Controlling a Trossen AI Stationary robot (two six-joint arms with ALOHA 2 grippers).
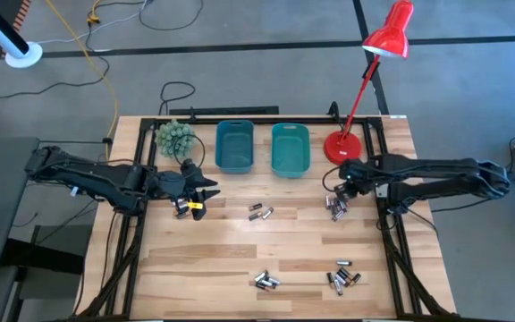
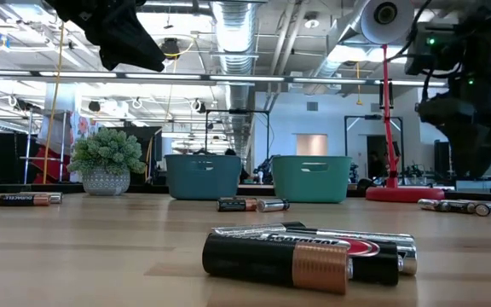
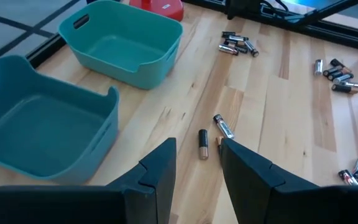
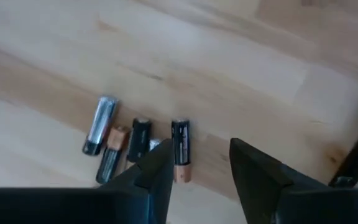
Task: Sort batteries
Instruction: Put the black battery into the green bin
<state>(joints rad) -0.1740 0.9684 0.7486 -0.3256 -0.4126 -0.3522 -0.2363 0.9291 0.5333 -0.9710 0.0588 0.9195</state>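
Batteries lie on the wooden table in loose groups: three batteries in the middle [image 1: 259, 212], a cluster at the right [image 1: 338, 209] and two clusters near the front edge [image 1: 266, 282] [image 1: 342, 278]. My right gripper [image 1: 339, 199] points down over the right cluster, open. In its wrist view the gripper [image 4: 201, 146] has bare wood in its gap and several batteries [image 4: 140, 140] beside one finger. My left gripper [image 1: 207, 193] hovers open at the table's left. In the left wrist view that gripper [image 3: 197, 144] is empty, with the middle three [image 3: 203, 144] lying beyond it.
Two teal bins [image 1: 235, 147] [image 1: 291, 148] stand side by side at the back. A small potted plant [image 1: 175, 136] is to their left and a red lamp's base [image 1: 341, 146] to their right. A few batteries lie at the far left.
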